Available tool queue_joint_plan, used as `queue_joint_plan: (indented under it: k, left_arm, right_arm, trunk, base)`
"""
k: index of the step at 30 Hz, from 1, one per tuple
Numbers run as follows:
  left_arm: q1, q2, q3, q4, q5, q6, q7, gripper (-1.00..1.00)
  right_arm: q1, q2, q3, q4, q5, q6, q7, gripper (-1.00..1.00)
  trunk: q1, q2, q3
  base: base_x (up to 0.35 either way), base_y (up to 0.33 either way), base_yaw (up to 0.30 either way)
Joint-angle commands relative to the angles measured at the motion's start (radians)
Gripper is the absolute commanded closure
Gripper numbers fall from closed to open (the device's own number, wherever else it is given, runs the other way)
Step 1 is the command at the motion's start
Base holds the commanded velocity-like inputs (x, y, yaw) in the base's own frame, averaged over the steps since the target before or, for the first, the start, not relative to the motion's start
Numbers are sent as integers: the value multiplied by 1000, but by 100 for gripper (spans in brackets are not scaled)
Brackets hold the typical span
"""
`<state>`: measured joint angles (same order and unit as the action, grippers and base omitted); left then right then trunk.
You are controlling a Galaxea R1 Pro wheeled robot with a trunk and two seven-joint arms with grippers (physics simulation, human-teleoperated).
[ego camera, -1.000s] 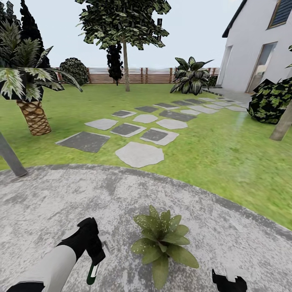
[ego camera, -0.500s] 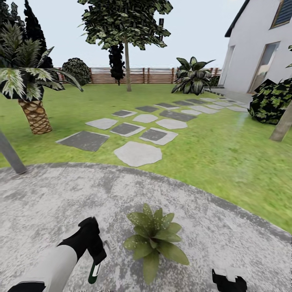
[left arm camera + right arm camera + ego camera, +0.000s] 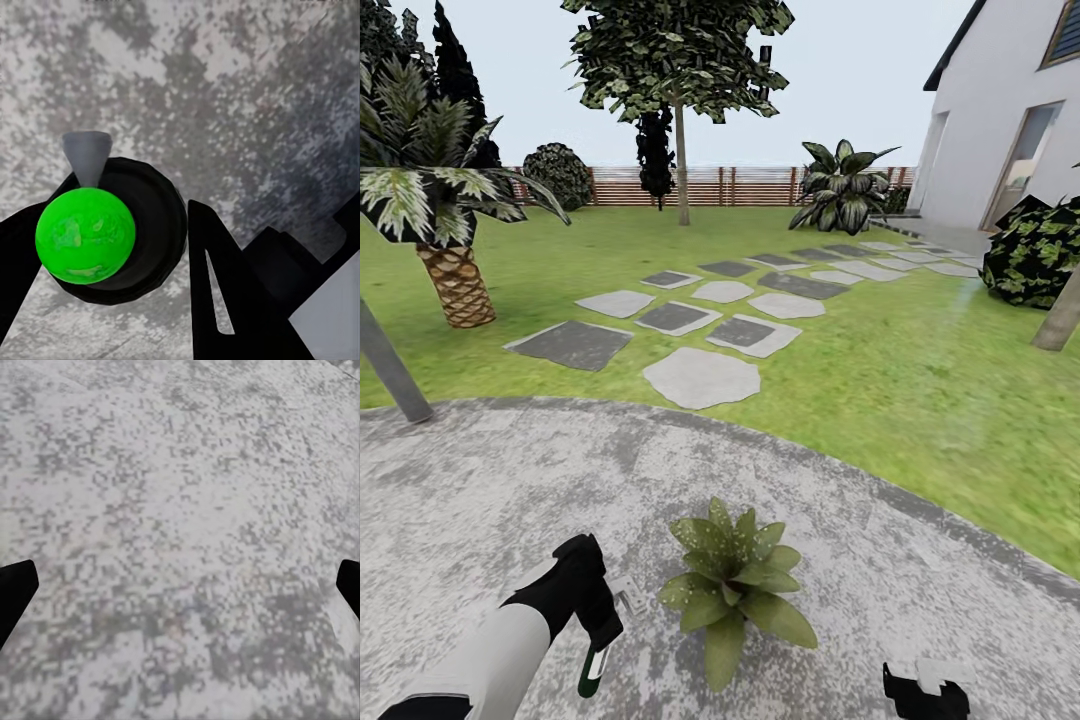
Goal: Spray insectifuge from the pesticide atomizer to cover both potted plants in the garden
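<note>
Green lawn (image 3: pixel 920 370) of the garden reaches to a brown fence (image 3: pixel 760 186) at 12 o'clock, with a white house (image 3: pixel 1000 110) at 2 o'clock, a palm (image 3: pixel 440 200) at 10 o'clock and flat stepping stones (image 3: pixel 700 378) running up the middle. Nearer lies the round grey patio (image 3: pixel 920 600), which takes the lower half of the head view.

Compared with one second ago, the background has slid a little to the right, so the camera has turned or the base has rolled; the things themselves have not moved. By this the potted plant (image 3: pixel 732 585) now sits closer to 6 o'clock in the view and nearer to the left arm. I judge this is a small alignment before spraying, and no wet cover on the leaves is visible yet. Only one plant is here.

At 7 o'clock the left gripper (image 3: pixel 598 630) is closed around the pesticide atomizer (image 3: pixel 592 672), which hangs down, just beside the plant; in the left wrist view its bright green end (image 3: pixel 85 235) sits between the black fingers (image 3: pixel 225 292). At 5 o'clock the right gripper (image 3: pixel 925 695) is spread wide and holds nothing
</note>
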<state>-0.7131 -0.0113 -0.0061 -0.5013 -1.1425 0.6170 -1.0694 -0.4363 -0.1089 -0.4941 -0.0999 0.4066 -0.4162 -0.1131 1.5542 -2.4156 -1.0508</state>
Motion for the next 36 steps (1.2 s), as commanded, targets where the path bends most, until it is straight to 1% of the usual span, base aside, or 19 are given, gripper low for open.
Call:
queue_joint_plan:
  k: [1, 6, 16, 26, 36]
  left_arm:
    - [0, 0, 0, -2, -3, 9, -6, 100]
    - [0, 1, 0, -2, -3, 9, -6, 100]
    - [0, 2, 1, -3, -3, 9, -6, 100]
    - [0, 4, 1, -4, -3, 10, -6, 100]
    - [0, 2, 2, -3, -3, 10, -4, 100]
  right_arm:
    - [-1, 0, -6, 2, 11, -3, -5, -100]
    - [-1, 0, -6, 2, 11, -4, -5, -100]
    - [-1, 0, -4, 2, 11, -4, -5, -100]
    - [-1, 1, -5, 2, 11, -4, -5, -100]
    - [-1, 1, -5, 2, 11, -4, -5, -100]
  trunk:
    - [0, 0, -1]
    - [0, 0, -1]
    - [0, 0, -1]
    - [0, 0, -1]
    - [0, 0, -1]
  base:
    - [0, 0, 0]
    - [0, 0, 59]
    - [0, 0, 242]
    - [-14, -27, 32]
    - [0, 0, 257]
